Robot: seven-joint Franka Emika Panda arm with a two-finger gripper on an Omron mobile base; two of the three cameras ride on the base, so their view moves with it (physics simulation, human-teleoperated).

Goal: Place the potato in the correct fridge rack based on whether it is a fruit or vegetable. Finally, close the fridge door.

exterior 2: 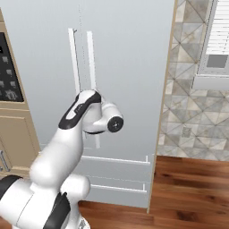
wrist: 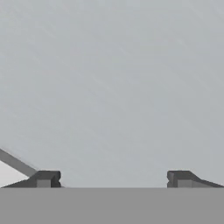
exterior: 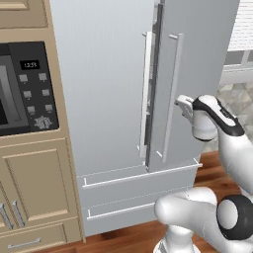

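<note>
The potato and the fridge rack are hidden behind the grey fridge doors. The right fridge door (exterior: 197, 74) stands slightly ajar, with a dark gap (exterior: 157, 49) along its inner edge beside the left door (exterior: 104, 84). My gripper (exterior: 183, 103) is up against the right door's face, just right of its long vertical handle (exterior: 173, 94). In the hand view the gripper (wrist: 113, 178) is open, its two dark fingertips (wrist: 46, 178) far apart with nothing between them and the plain grey door (wrist: 113, 87) close in front.
Two freezer drawers (exterior: 138, 188) with bar handles sit under the doors. A wall oven's control panel (exterior: 34, 84) and wooden cabinets (exterior: 34, 188) stand to the left. A tiled wall (exterior 2: 188, 89), a window (exterior 2: 214, 40) and wooden floor (exterior 2: 192, 188) lie to the right.
</note>
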